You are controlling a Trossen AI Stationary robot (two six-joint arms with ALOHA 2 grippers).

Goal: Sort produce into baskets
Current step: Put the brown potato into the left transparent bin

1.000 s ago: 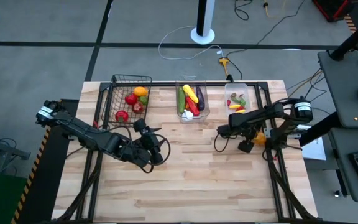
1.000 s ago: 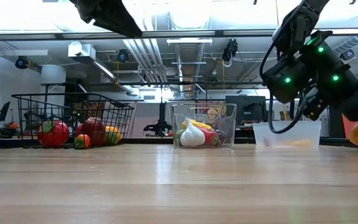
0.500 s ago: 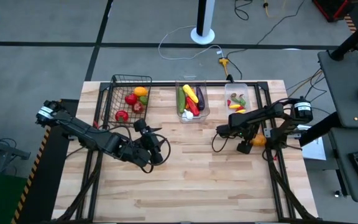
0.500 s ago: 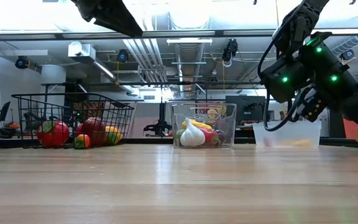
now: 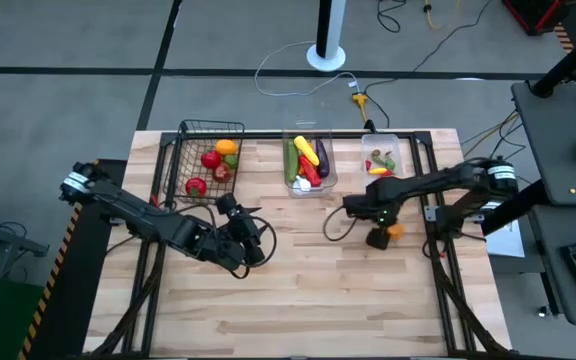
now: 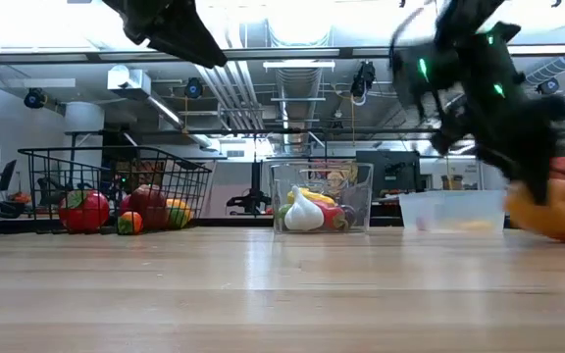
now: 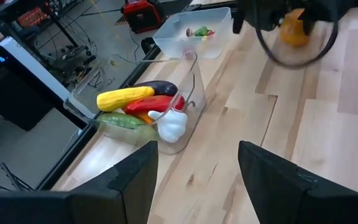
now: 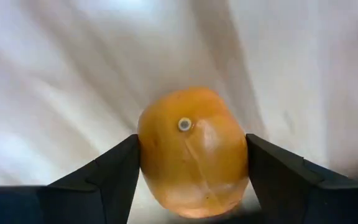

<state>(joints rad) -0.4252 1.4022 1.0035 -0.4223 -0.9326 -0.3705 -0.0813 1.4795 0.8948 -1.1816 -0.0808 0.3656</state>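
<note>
Between the right gripper's (image 8: 191, 186) 2 dark fingers, seen closest in the right wrist view, sits a round orange fruit with a small pale stem dimple (image 8: 193, 151), both fingers pressed flat to its sides, so the jaws stand fairly wide but closed on it. To do this carry well, I judge the grip should stay centred on the fruit's widest part and the arm should travel level and unhurried, releasing only once it is over the basket chosen for it; which basket that is I cannot tell. Only that close view proves contact; the high view instead places the right gripper (image 5: 378, 237) with the fruit over the light wooden table (image 5: 368, 310), near its right side and in front of the shallow clear plastic bin (image 5: 381, 150). Farther left in the high view the left gripper (image 5: 236, 212) waits over the table, and the left wrist view shows its jaws parted and holding nothing. Beyond, the taller clear plastic bin (image 5: 307, 183) holds long yellow, red, green and purple pieces plus white garlic, and the black wire-mesh basket (image 5: 190, 130) holds red, orange and green pieces.
</note>
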